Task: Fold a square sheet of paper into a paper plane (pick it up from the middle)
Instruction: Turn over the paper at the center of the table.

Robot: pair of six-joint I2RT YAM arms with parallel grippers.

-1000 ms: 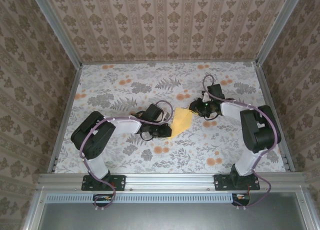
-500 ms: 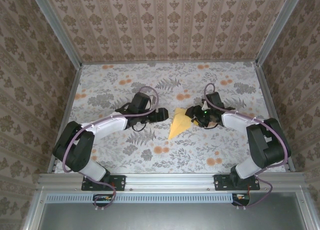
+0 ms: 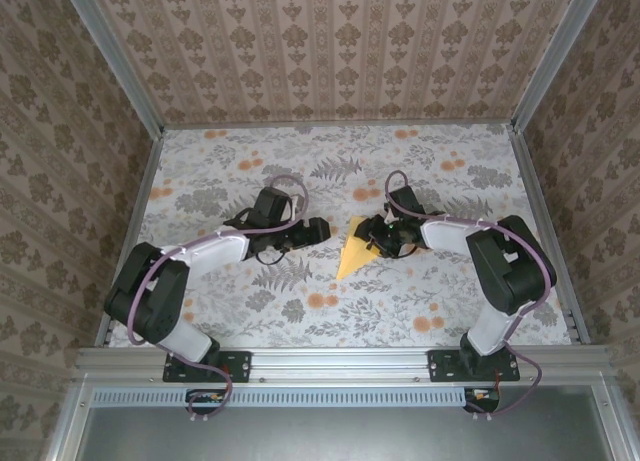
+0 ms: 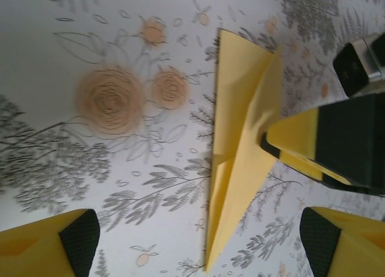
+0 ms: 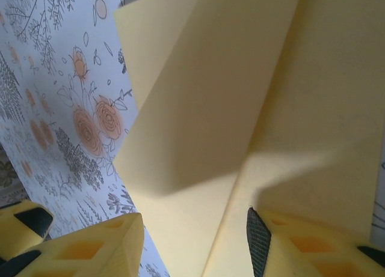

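The square sheet of paper lies folded into a slim, pointed yellow paper plane (image 3: 351,252) flat on the table's middle, its tip toward the near edge. In the left wrist view the paper plane (image 4: 237,145) shows crease lines and layered flaps. My left gripper (image 3: 322,231) hovers just left of it, open wide, and the plane's tip lies clear of its fingers (image 4: 72,244). My right gripper (image 3: 371,239) is over the plane's wide end, jaws apart. One of its fingertips (image 4: 301,139) rests on the paper (image 5: 240,109); the other finger (image 5: 90,247) is past the paper's edge.
The flowered tablecloth (image 3: 250,171) covers the whole floor of the cell. Patterned walls with metal posts (image 3: 545,191) enclose it on three sides, and a metal rail (image 3: 340,361) runs along the near edge.
My left gripper let go of the paper, opened wide and drew back to the left. My right gripper slid left onto the paper's wide end with its jaws spread wider.
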